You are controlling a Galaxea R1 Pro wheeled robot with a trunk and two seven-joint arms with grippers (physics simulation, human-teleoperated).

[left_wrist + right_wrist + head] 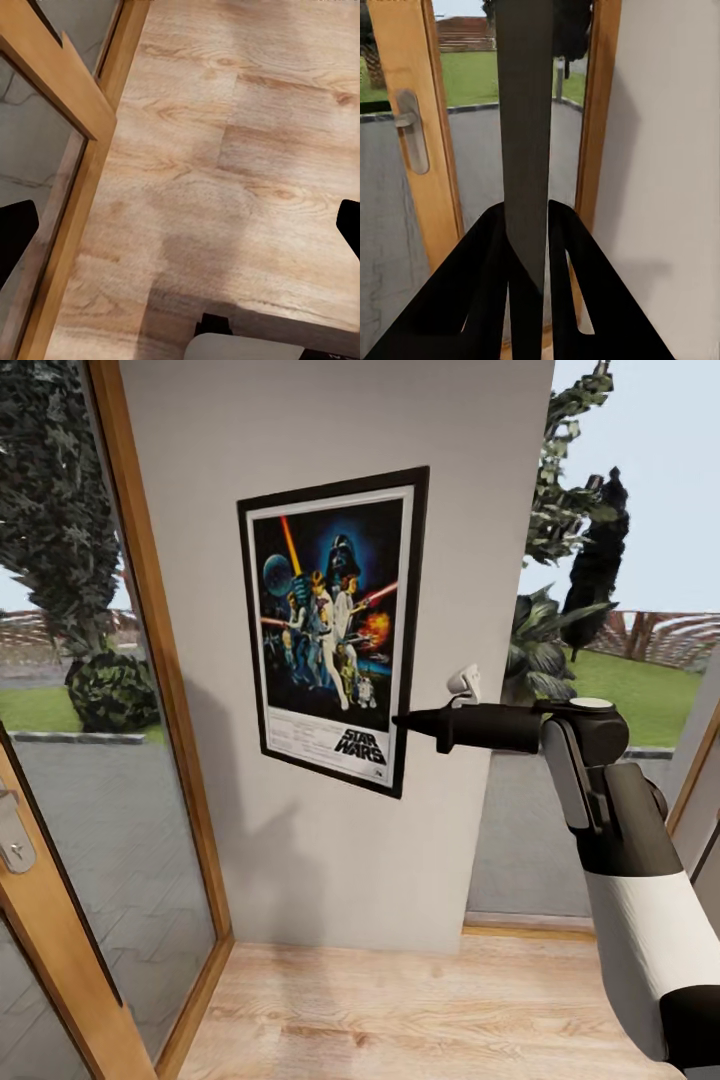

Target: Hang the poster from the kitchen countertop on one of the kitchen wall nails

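Note:
The Star Wars poster (330,630) is held upright and slightly tilted in front of the pale wall panel (330,850). My right gripper (403,721) reaches in from the right and is shut on the poster's right edge near its lower corner. In the right wrist view the poster (525,127) appears edge-on as a dark strip pinched between the two black fingers of the right gripper (526,217). My left gripper (180,229) hangs open over the wooden floor, its fingertips at the two sides of that view. A small white hook can be made out on the wall just right of the poster. The kitchen countertop is out of view.
A glass door in a wooden frame (150,660) stands to the left of the wall panel, with a metal handle (411,131). Another glazed opening (600,660) lies to the right. Light wood floor (400,1010) runs below, and the door frame's base (82,195) shows beside my left gripper.

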